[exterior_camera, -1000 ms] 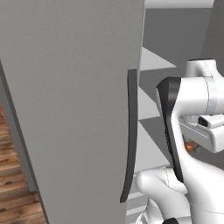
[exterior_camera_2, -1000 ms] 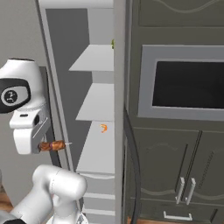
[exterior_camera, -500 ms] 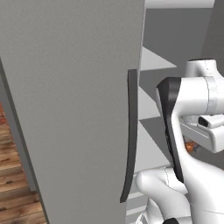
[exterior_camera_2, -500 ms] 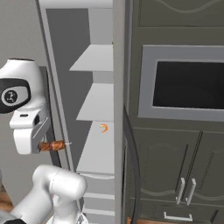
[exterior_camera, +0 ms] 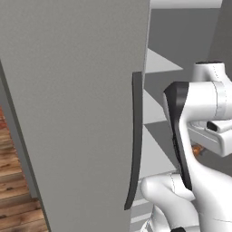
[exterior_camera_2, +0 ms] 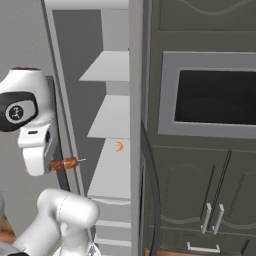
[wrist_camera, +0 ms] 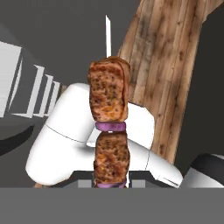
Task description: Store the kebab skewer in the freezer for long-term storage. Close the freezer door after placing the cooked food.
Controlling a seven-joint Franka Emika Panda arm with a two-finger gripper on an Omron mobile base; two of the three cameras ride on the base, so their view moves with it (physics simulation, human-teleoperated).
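Flat, even, shadowless rendered light

White shelves [exterior_camera_2: 112,117] step down inside the open freezer [exterior_camera_2: 100,100], seen between its grey side wall and the edge of the neighbouring door — three tiers show in the right base view, with white drawers [exterior_camera_2: 112,232] stacked below the lowest. On the bottom shelf [exterior_camera_2: 116,172] a small orange curl [exterior_camera_2: 118,146] lies alone near the back, well apart from the front lip. A tiny green speck [exterior_camera_2: 129,49] sits at the far right of the top shelf [exterior_camera_2: 107,67], too small to make out. From the left base view the same shelves [exterior_camera: 156,111] appear as pale wedges behind the door — a strip of wooden floor [exterior_camera: 16,190] runs at lower left
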